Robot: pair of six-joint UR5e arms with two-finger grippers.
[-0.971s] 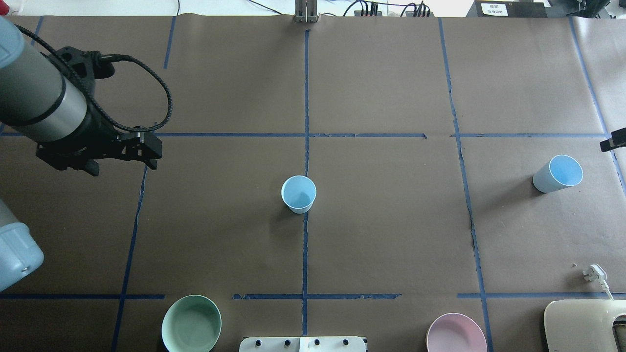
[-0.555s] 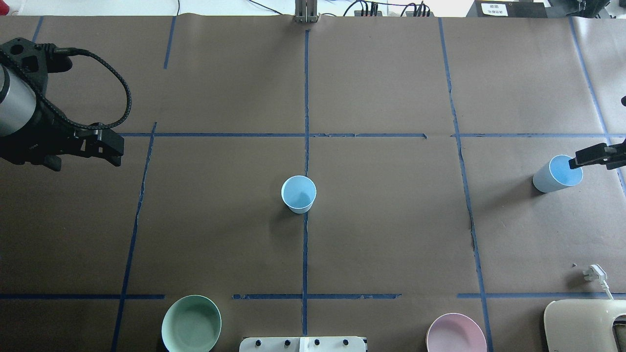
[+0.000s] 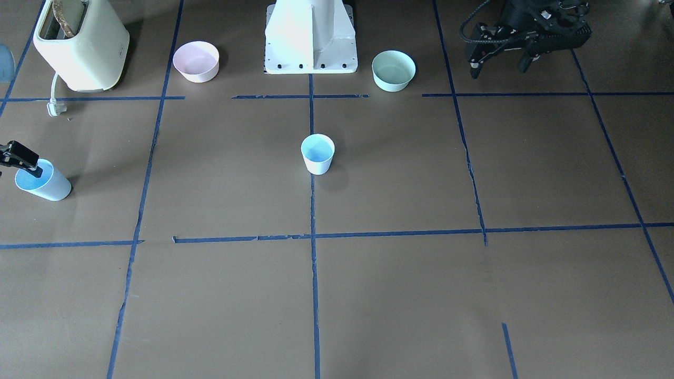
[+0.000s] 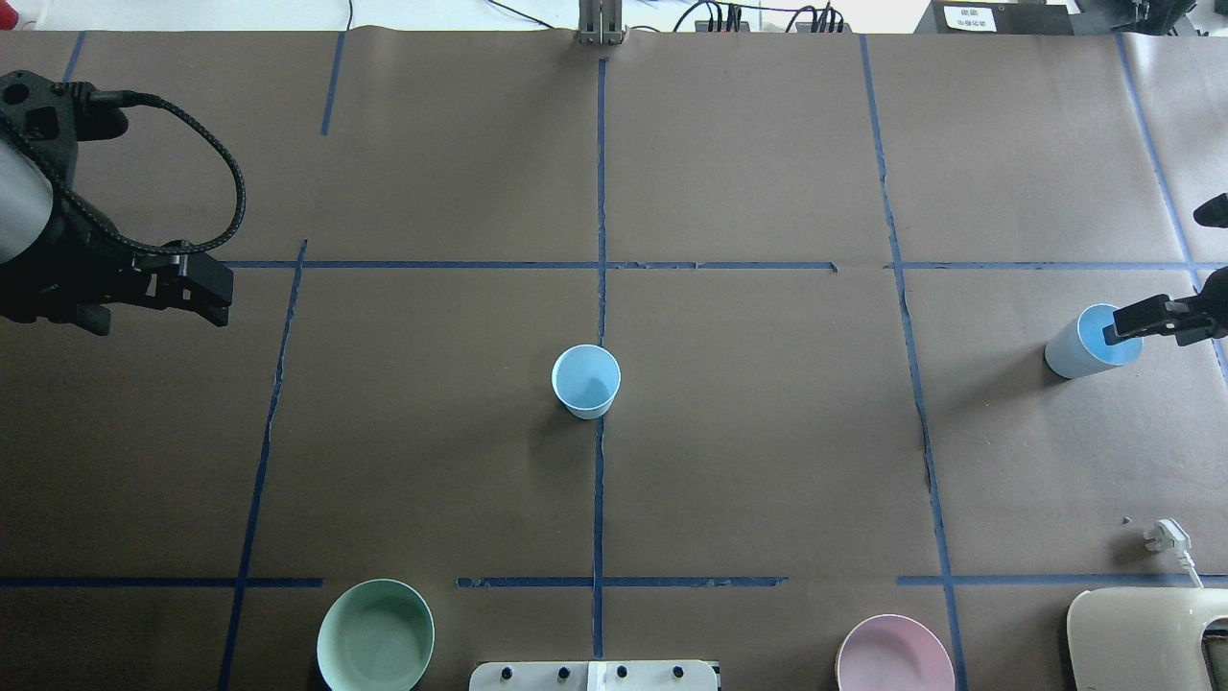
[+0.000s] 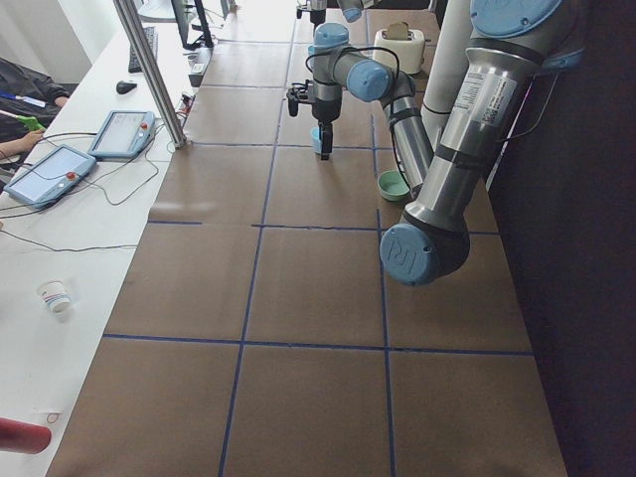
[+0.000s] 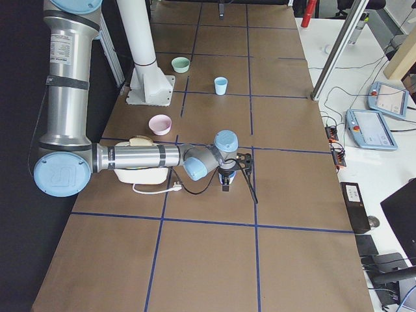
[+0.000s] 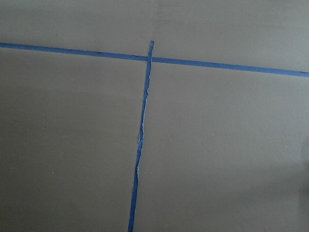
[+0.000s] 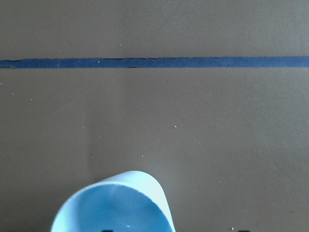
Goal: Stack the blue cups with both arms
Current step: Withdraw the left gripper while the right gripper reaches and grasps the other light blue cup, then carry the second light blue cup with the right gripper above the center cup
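Note:
One blue cup [image 4: 586, 381] stands upright at the table's centre, also in the front-facing view [image 3: 317, 153]. The second blue cup [image 4: 1073, 353] stands upright at the far right, also seen at that view's left edge [image 3: 42, 180]. My right gripper [image 4: 1154, 275] hovers open over it. One finger [image 4: 1142, 321] reaches across its mouth and the other lies beyond the rim. The right wrist view shows the cup's rim [image 8: 113, 205] at the bottom. My left gripper [image 4: 163, 321] is open and empty at the far left, away from both cups.
A mint-green bowl [image 4: 375, 635] and a pink bowl [image 4: 894, 655] sit near the robot's white base [image 3: 310, 37]. A cream toaster [image 4: 1146, 638] and its plug [image 4: 1166, 534] are at the near right. Blue tape lines cross the brown paper.
My left arm has drawn back to the left. My right gripper has come in from the right edge and now hangs over the right cup.

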